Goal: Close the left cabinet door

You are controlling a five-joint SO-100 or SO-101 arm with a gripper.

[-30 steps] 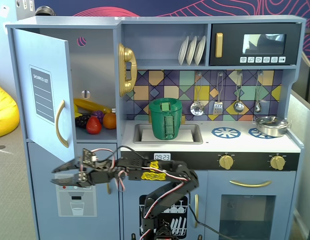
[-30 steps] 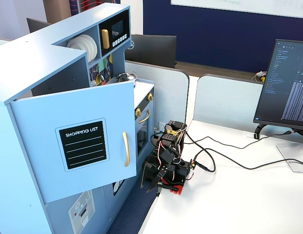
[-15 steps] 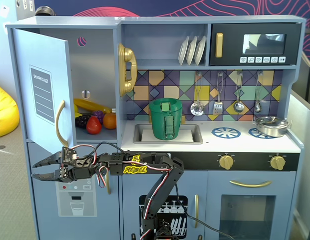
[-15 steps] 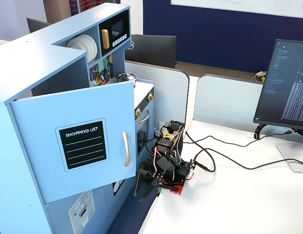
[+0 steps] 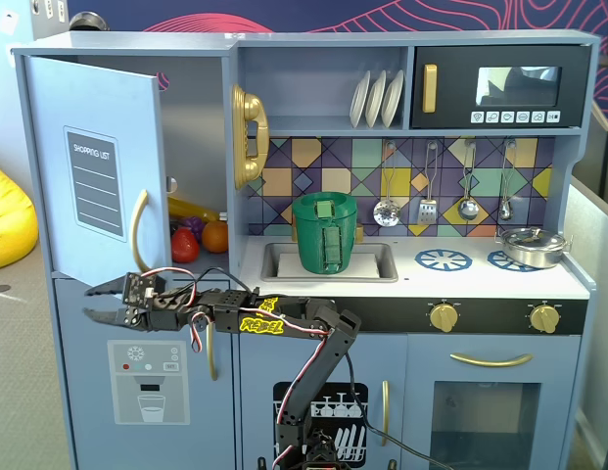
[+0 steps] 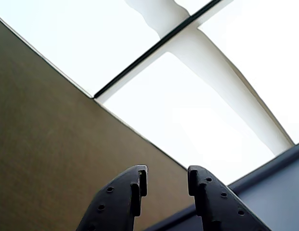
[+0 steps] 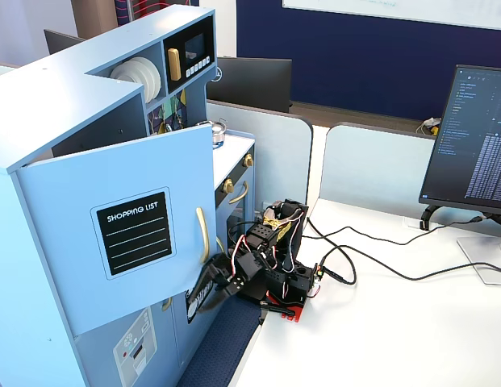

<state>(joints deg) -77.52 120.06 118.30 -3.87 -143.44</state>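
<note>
The left cabinet door (image 5: 98, 103) is light blue with a black "SHOPPING LIST" panel (image 5: 95, 183) and a curved gold handle (image 5: 136, 233). It stands swung open from the cabinet's upper left. It also shows in the other fixed view (image 7: 81, 193), with its handle (image 7: 202, 235). My gripper (image 5: 90, 302) is open and empty. It points left, just below the door's bottom edge, and shows under the door's lower corner (image 7: 195, 302). In the wrist view the gripper (image 6: 167, 177) has its jaws apart, with a shaded flat panel (image 6: 53, 144) to their left.
Below the door is a blue door with an ice dispenser graphic (image 5: 147, 377). Toy fruit (image 5: 201, 235) lies inside the open cabinet. A green basket (image 5: 325, 233) sits in the sink and a gold phone (image 5: 248, 135) hangs beside it. Cables (image 7: 379, 262) and a monitor (image 7: 476, 137) are on the white desk.
</note>
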